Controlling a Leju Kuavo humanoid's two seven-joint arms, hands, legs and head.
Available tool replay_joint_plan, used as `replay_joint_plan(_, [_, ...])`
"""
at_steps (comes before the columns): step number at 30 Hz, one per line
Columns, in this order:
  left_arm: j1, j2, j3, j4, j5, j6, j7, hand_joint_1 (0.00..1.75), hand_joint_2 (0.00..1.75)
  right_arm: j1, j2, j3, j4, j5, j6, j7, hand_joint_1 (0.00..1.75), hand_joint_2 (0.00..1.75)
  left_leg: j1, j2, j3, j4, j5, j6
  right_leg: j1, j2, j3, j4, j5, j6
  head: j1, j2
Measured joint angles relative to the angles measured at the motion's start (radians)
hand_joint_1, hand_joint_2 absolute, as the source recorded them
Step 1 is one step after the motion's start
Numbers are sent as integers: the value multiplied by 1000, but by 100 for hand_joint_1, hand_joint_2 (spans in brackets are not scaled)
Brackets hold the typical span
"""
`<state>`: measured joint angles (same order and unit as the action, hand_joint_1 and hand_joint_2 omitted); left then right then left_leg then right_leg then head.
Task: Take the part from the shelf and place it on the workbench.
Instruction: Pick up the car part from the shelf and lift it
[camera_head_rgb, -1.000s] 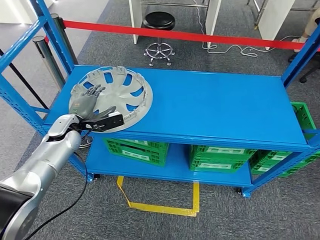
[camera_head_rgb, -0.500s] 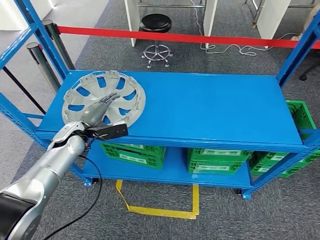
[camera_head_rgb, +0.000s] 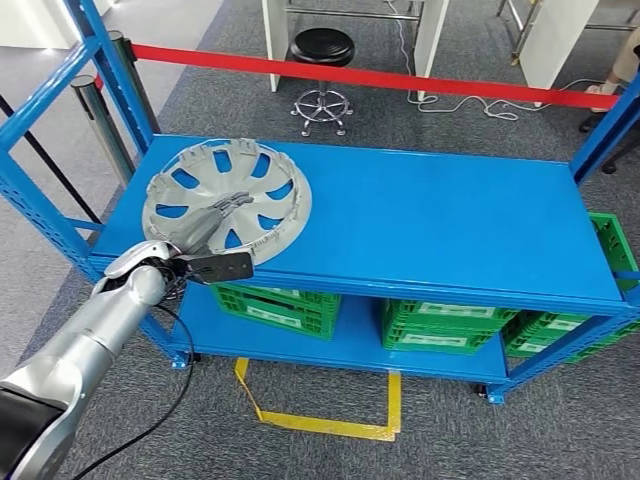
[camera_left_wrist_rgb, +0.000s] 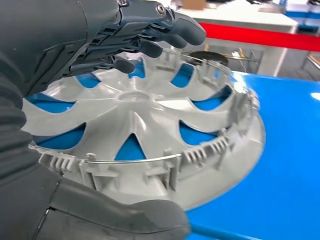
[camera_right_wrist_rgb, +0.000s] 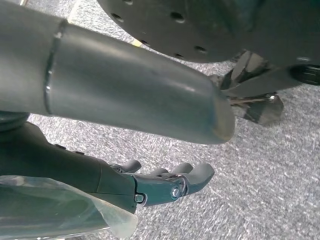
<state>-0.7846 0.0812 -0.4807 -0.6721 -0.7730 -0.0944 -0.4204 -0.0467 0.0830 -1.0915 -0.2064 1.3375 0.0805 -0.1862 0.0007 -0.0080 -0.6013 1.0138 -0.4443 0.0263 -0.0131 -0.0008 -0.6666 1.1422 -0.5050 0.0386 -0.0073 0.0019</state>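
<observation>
My left hand (camera_head_rgb: 202, 222) lies over the hubcap (camera_head_rgb: 226, 200), which sits inner face up on the top level of the blue shelf (camera_head_rgb: 423, 215), out toward ten o'clock from the middle of that level and close to its front edge. In the left wrist view my fingers (camera_left_wrist_rgb: 166, 30) reach across above the spokes toward the hub, while my thumb (camera_left_wrist_rgb: 124, 215) runs under the near rim, so the hand (camera_left_wrist_rgb: 75, 45) has the hubcap (camera_left_wrist_rgb: 151, 125) between fingers and thumb; whether the grip is actually tight on the rim I cannot tell. The cap's edge near the thumb looks raised off the blue surface, the far edge low against it.

My right hand (camera_right_wrist_rgb: 166, 182) hangs beside my body over grey carpet (camera_right_wrist_rgb: 271, 170), holding nothing, its fingers slightly curled and apart.

Below the top level, green crates (camera_head_rgb: 279, 300) stand in a row on the lower level, running from seven o'clock round to four o'clock. Yellow tape (camera_head_rgb: 324, 415) marks the floor at six o'clock. A red barrier strip (camera_head_rgb: 392, 78) crosses behind the shelf at twelve o'clock, with a black stool (camera_head_rgb: 323, 50) beyond it
</observation>
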Motion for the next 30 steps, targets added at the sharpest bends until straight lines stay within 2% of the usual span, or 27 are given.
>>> replay_joint_plan(1, [-4, 5, -10, -6, 9, -20, 0, 0, 175, -1, 0, 0, 0, 0, 0, 0, 0, 0, -2, -1, -2, 3, -2, -4, 0, 1, 32, -63, 22, -4, 0, 0])
replay_joint_plan(2, [-9, 10, -20, -9, 19, -39, 0, 0, 175, -2, 0, 0, 0, 0, 0, 0, 0, 0, -3, -1, -3, 6, -3, -8, 1, 2, 54, -104, 32, -8, 0, 0])
replay_joint_plan(5, [-18, 27, -54, -13, 56, -86, 0, 0, 175, 0, 0, 0, 0, 3, 1, 0, 0, 0, -4, -2, -5, 5, -2, -22, 2, 3, 66, -122, 35, -22, 0, 0])
replay_joint_plan(7, [-25, 38, -80, -13, 73, -101, 5, 0, 175, 0, 0, 0, 0, 6, 2, 0, 0, 0, -2, 0, -15, 34, -24, -34, -2, 2, 67, -125, 39, -33, -3, 0])
replay_joint_plan(8, [-29, 44, -94, -13, 78, -105, 10, 0, 175, -1, 0, -1, 0, 7, 2, 0, 0, 0, -1, 1, -33, 76, -50, -40, -4, 1, 68, -127, 40, -38, -4, 0])
replay_joint_plan(10, [-35, 58, -123, -10, 86, -112, 22, 0, 175, -1, 0, -2, 0, 10, 2, 0, 0, 0, 3, 1, -88, 206, -112, -48, -4, 1, 68, -127, 40, -42, -6, 0])
replay_joint_plan(11, [-36, 65, -138, -7, 88, -115, 27, 0, 175, -1, 0, -3, 0, 11, 2, 0, 0, 0, 4, 1, -114, 262, -131, -51, -4, 1, 68, -127, 40, -42, -5, 0])
replay_joint_plan(12, [-36, 70, -152, -2, 90, -118, 33, 0, 175, 0, 0, -3, 0, 12, 2, 0, 0, 0, 5, 1, -125, 287, -132, -52, -4, 1, 68, -127, 40, -42, -6, 0])
replay_joint_plan(13, [-37, 76, -165, 3, 92, -122, 38, 0, 175, 0, 0, -4, 0, 13, 2, 0, 0, 0, 6, 1, -120, 274, -114, -51, -4, 1, 69, -127, 40, -42, -6, 0])
replay_joint_plan(15, [-42, 85, -185, 14, 95, -130, 47, 0, 175, 0, 0, -4, 0, 15, 3, -1, 0, 0, 6, 2, -63, 150, -44, -46, -4, 1, 71, -126, 39, -41, -6, 0])
replay_joint_plan(16, [-47, 90, -193, 20, 97, -131, 50, 0, 175, -1, 0, -4, 0, 16, 3, -1, 0, 0, 5, 3, -32, 82, -20, -43, -2, 1, 71, -125, 38, -38, -6, 0])
replay_joint_plan(17, [-52, 94, -203, 29, 98, -129, 54, 0, 175, -1, 0, -4, 0, 18, 3, -2, 0, 0, 3, 4, -10, 34, -6, -39, -1, 1, 70, -125, 38, -34, -5, 0])
replay_joint_plan(18, [-56, 97, -212, 38, 98, -125, 58, 0, 175, -1, 0, -4, 0, 19, 3, -2, 0, 0, 1, 4, 1, 9, -4, -36, 1, 1, 68, -125, 38, -29, -5, 0])
replay_joint_plan(20, [-59, 102, -230, 58, 92, -110, 75, 0, 175, -1, 0, -4, 0, 22, 3, -3, 0, 0, -2, 3, 3, 1, -6, -26, 1, 0, 68, -129, 39, -17, -4, 0])
replay_joint_plan(22, [-59, 102, -245, 75, 80, -79, 105, 0, 175, -2, 0, -4, 0, 24, 3, -4, 0, 0, 2, 3, 6, -6, -1, -13, 0, 0, 57, -110, 23, -8, -2, 0])
replay_joint_plan(23, [-59, 100, -251, 86, 75, -60, 124, 0, 175, -2, 0, -4, 0, 25, 3, -5, 0, 0, 4, 4, 7, -10, 2, -7, 0, 1, 38, -73, 0, -5, -1, 0])
replay_joint_plan(25, [-56, 96, -259, 108, 65, -32, 155, 0, 175, -2, 0, -5, 0, 27, 4, -6, 0, 0, 4, 4, 6, -10, 3, -1, 0, 1, -24, 58, -62, -1, 2, 0])
replay_joint_plan(26, [-52, 94, -263, 119, 62, -26, 164, 0, 175, -1, 0, -5, 0, 27, 4, -6, 0, 0, 4, 4, 6, -10, 3, 0, 0, 1, -55, 121, -83, 0, 3, 0])
replay_joint_plan(27, [-48, 92, -266, 128, 60, -21, 170, 0, 175, 0, 0, -5, 1, 28, 4, -6, 0, 0, 3, 4, 6, -10, 2, 0, 0, 1, -74, 156, -89, 1, 3, 0])
replay_joint_plan(28, [-47, 89, -268, 137, 57, -13, 178, 0, 175, 0, 1, -5, 1, 28, 4, -6, 0, 0, 2, 3, 7, -10, 2, 0, 0, 1, -73, 151, -73, 1, 4, 0])
replay_joint_plan(29, [-46, 86, -270, 144, 52, -2, 192, 0, 175, 0, 1, -5, 1, 28, 4, -6, 0, 0, 2, 2, 9, -9, 1, -1, 0, 1, -52, 106, -42, 0, 4, 0])
replay_joint_plan(30, [-47, 83, -271, 151, 46, 14, 211, 0, 175, -1, 0, -6, 1, 28, 4, -6, 0, 0, 2, 1, 10, -8, -1, -3, 0, 0, -19, 35, -4, -3, 4, 0])
